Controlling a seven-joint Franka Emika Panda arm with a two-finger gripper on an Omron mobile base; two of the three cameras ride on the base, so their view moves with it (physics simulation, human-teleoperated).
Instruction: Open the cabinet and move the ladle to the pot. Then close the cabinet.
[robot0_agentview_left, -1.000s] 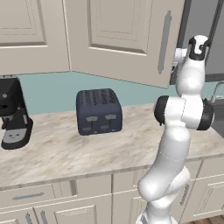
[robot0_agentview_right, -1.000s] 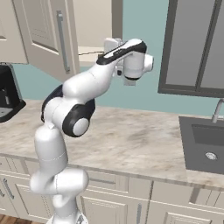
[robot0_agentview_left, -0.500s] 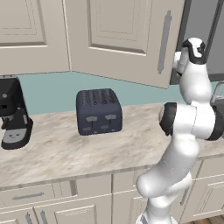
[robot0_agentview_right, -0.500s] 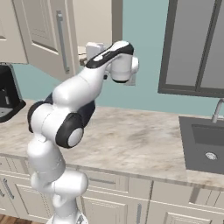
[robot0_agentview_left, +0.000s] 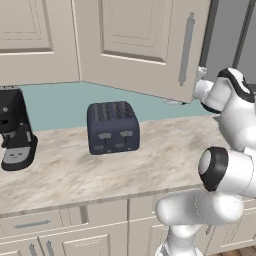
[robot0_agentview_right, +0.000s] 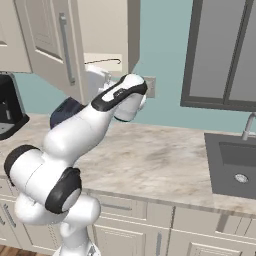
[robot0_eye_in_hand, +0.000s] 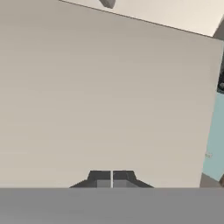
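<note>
The robot's hand (robot0_eye_in_hand: 112, 177), fingertips pressed together and pinching nothing, faces a flat beige panel at close range, apparently the inner face of the cabinet (robot0_agentview_right: 102, 30) door, a posture suited to pushing the door wider rather than grasping; behind the arm on the marble worktop (robot0_agentview_left: 165, 150) stands a dark toaster (robot0_agentview_left: 112, 127), with a black coffee machine (robot0_agentview_left: 15, 130) farther left; the door hangs ajar over them, its silver bar handle (robot0_agentview_left: 186, 48) outward; the ladle (robot0_agentview_right: 104, 60) lies on the exposed shelf inside, not yet moved.
</note>
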